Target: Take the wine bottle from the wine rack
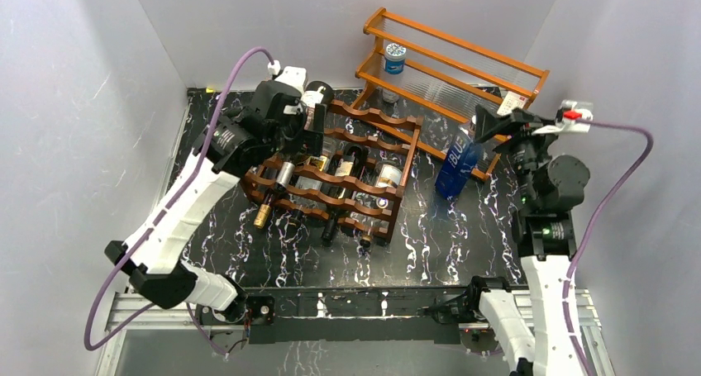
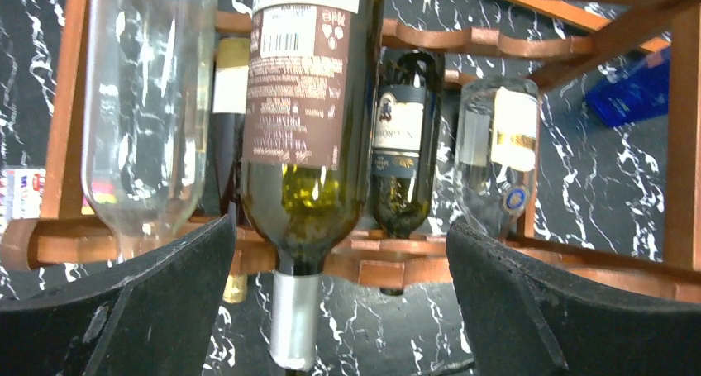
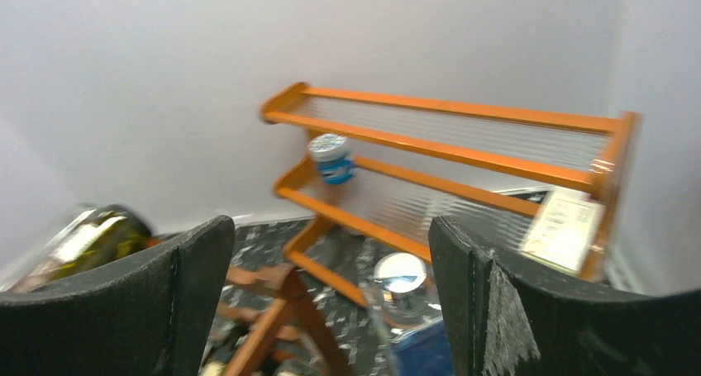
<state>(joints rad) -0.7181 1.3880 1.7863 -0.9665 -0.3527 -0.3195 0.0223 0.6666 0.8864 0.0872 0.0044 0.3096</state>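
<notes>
Dark reddish-brown wine rack is seen mid-table; a green wine bottle is cradled at its far left, seemingly untouched between the wide-open left gripper; the right gripper is held open at the right

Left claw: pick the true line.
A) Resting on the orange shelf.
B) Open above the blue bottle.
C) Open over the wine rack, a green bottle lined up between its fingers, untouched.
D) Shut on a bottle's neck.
C: the left claw stands open, both fingers clear of the green bottle lying in the wine rack.
</notes>
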